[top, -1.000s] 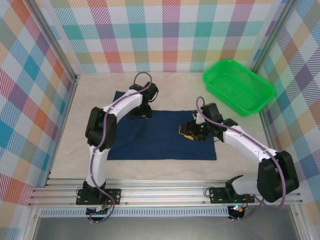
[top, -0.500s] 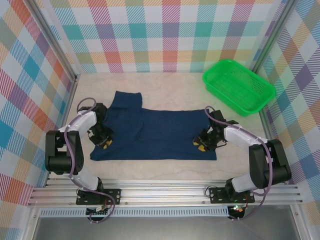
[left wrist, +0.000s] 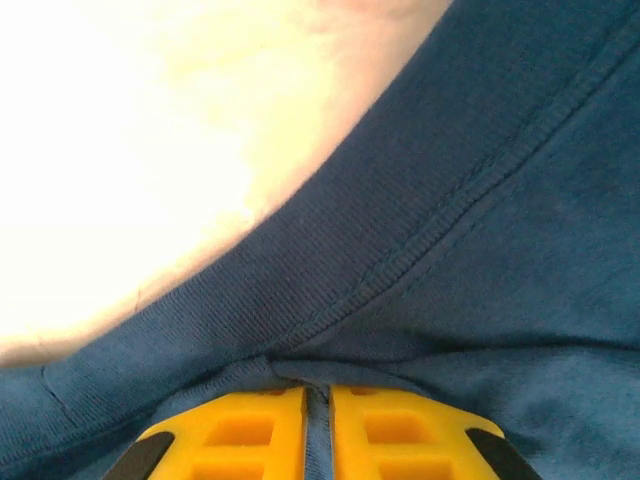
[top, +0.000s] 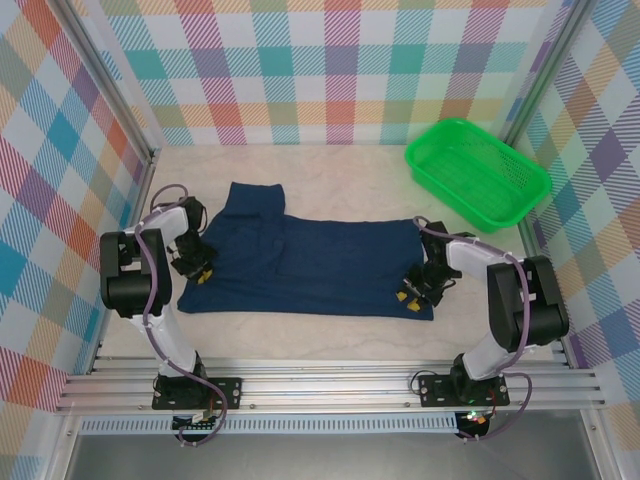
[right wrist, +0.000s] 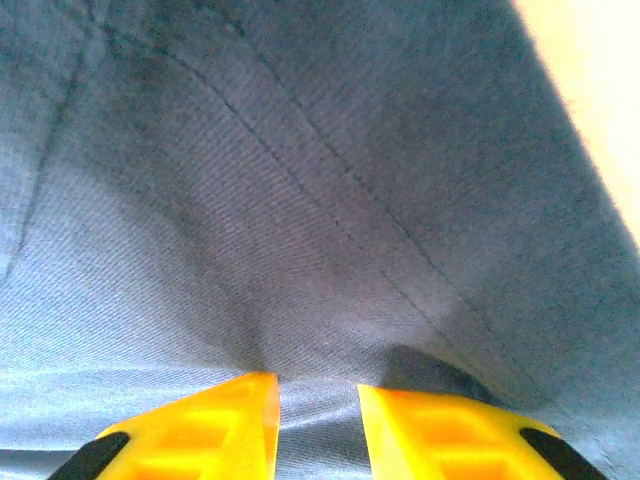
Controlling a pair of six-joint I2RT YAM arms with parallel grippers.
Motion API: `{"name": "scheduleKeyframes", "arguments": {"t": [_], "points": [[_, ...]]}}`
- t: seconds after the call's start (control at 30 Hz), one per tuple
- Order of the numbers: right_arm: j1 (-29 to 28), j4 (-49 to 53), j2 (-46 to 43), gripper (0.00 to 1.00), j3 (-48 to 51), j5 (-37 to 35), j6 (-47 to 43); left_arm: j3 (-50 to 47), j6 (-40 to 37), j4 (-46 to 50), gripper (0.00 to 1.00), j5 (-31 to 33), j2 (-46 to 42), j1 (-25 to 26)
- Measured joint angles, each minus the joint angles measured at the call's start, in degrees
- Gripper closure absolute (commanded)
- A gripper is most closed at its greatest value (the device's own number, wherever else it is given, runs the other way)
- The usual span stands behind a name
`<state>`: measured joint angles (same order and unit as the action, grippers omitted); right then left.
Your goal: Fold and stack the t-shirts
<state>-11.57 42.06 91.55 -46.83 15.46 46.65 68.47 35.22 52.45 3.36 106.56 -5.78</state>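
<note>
Left wrist, t-shirt (left wrist: 480, 200) hem pinched in left pincer (left wrist: 318, 402)

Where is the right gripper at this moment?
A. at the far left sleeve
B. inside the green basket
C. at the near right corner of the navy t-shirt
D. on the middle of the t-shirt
C: in the top view the right gripper sits at the near right corner of the t-shirt, well apart from the green basket, and its wrist view shows navy cloth between its tips.
</note>
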Motion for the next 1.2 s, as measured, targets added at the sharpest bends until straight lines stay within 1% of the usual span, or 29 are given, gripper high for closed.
{"name": "scheduleKeyframes", "arguments": {"t": [0.07, 0.1, 0.17, 0.3, 0.43, 0.57, 0.7, 0.83, 0.93, 1.07, 1.2], "points": [[0.0, 0.46, 0.02, 0.7, -0.28, -0.17, -0.44, 0.22, -0.37, -0.09, 0.72, 0.24, -0.15, -0.04], [0.04, 0.7, -0.02, 0.69, -0.44, -0.5, -0.61, 0.22, -0.35, -0.07, 0.69, 0.46, -0.57, -0.04], [0.15, 1.16, -0.7, 0.68, -0.7, -1.55, -1.05, 0.2, 0.13, 0.09, 0.67, 1.16, -2.36, 0.31], [0.31, 3.96, -4.44, 0.65, -2.99, -3.5, -1.92, 0.17, 2.51, 1.42, 0.67, 0.9, -10.51, 2.54], [-0.07, 4.61, -7.91, 0.65, -5.73, -3.72, -2.14, -2.86, 6.12, 0.92, 0.69, -3.65, -15.98, 6.16], [-0.52, 4.11, -6.84, 0.67, -6.91, -3.72, -1.9, -7.34, 8.79, 0.15, 0.7, -7.39, -15.45, 7.19], [-0.7, 3.21, -2.05, 0.7, -7.65, -3.87, -0.44, -8.46, 10.21, -1.46, 0.71, -8.87, -12.22, 7.21], [-0.79, 2.56, 2.64, 0.71, -7.87, -4.87, 1.57, -8.9, 10.88, -3.34, 0.71, -8.07, -8.9, 7.21], [-0.79, 2.82, 5.22, 0.7, -7.87, -5.9, 2.97, -11.23, 12.52, -3.93, 0.71, -5.29, -8.92, 7.21], [-1.57, 4.17, 5.49, 0.7, -7.8, -6.93, 4.72, -16.35, 15.54, -4.81, 0.71, -2.69, -13.62, 7.21], [-4.31, 6.58, 4.5, 0.7, -6.47, -8.55, 5.81, -21.03, 17.92, -4.28, 0.7, -0.76, -17.94, 7.93]]}}
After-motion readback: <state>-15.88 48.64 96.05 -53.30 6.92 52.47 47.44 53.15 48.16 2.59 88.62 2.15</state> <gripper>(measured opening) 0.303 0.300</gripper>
